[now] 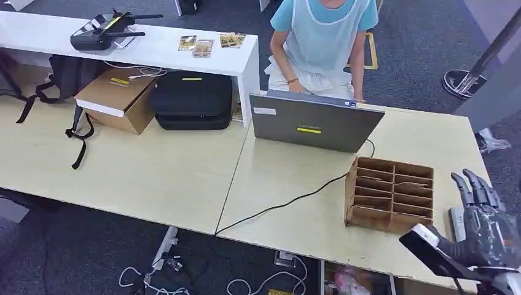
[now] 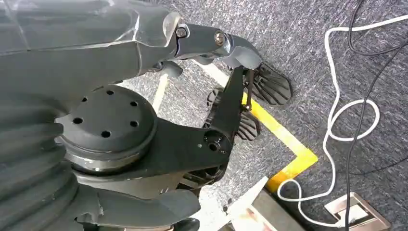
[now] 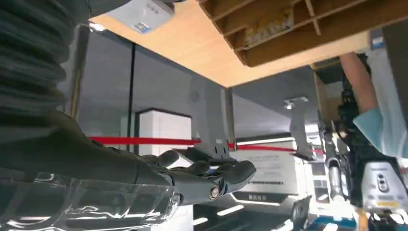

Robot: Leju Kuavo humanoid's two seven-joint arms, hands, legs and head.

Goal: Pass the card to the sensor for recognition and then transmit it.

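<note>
1 right hand (image 1: 485, 230) holds nothing.

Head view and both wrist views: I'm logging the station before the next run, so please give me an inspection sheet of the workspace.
Surface: pale wood table, two tops joined at a seam.
Job's things: no card in the right hand at the table's near right corner; small white device, possibly the sensor, beside it.
Clutter: wooden slotted rack, laptop, cardboard box, black case, backpack.
Hands: right holds nothing, fingers extended; left hand hangs over the floor, holding nothing.
Cables: black cable across the table; white cables on the floor.
Surroundings: person at the laptop; white bench with a controller.
</note>
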